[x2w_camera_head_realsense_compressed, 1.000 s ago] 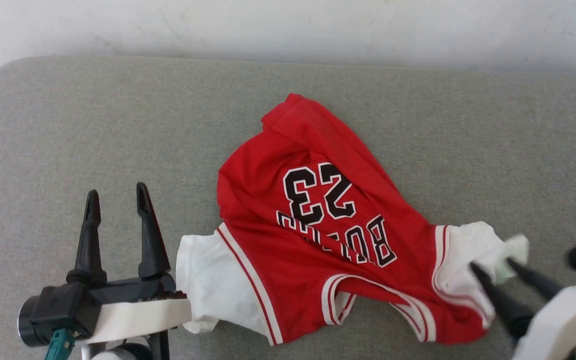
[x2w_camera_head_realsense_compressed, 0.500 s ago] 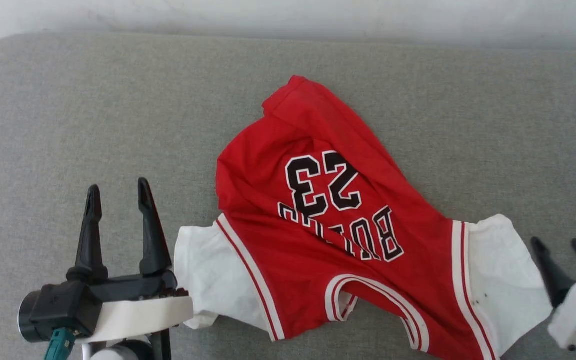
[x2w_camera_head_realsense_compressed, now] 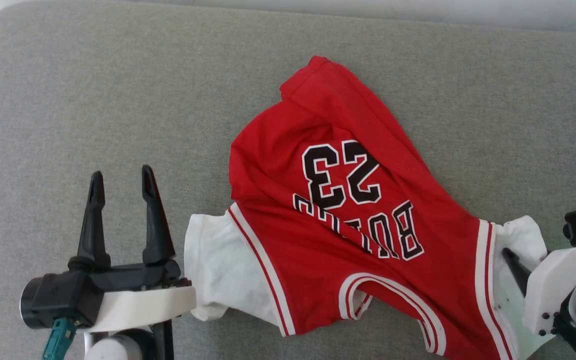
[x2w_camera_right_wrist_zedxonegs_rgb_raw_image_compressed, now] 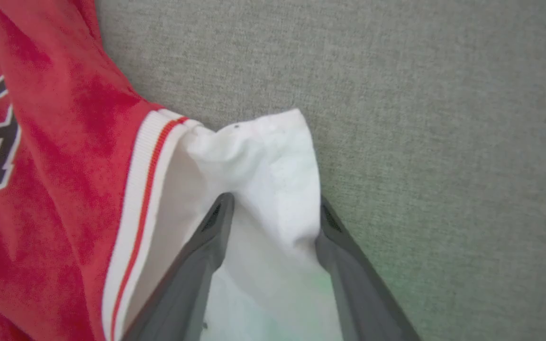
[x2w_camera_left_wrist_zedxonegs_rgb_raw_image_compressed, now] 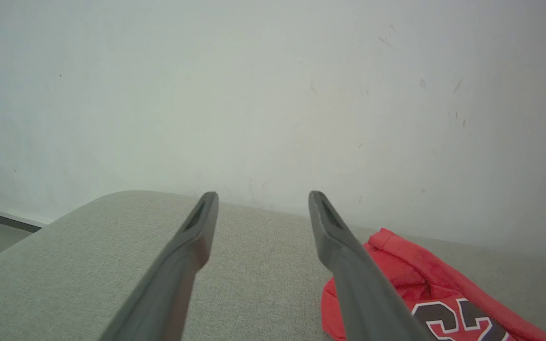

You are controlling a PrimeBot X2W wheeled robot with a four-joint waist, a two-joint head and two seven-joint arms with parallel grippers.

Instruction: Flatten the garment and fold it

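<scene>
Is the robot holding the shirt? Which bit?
Nothing is gripped. The right gripper stands open around the white sleeve of the garment; the left gripper is open and empty.

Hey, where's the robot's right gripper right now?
The right gripper sits at the head view's lower right, at the white sleeve of the garment. In its wrist view, its open fingers straddle that sleeve on the grey cushion.

White forearms, black jaws, teal connector

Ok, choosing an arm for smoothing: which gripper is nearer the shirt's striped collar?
Right. The right gripper straddles the white sleeve beside the collar; the left gripper sits beyond the opposite sleeve.
</scene>
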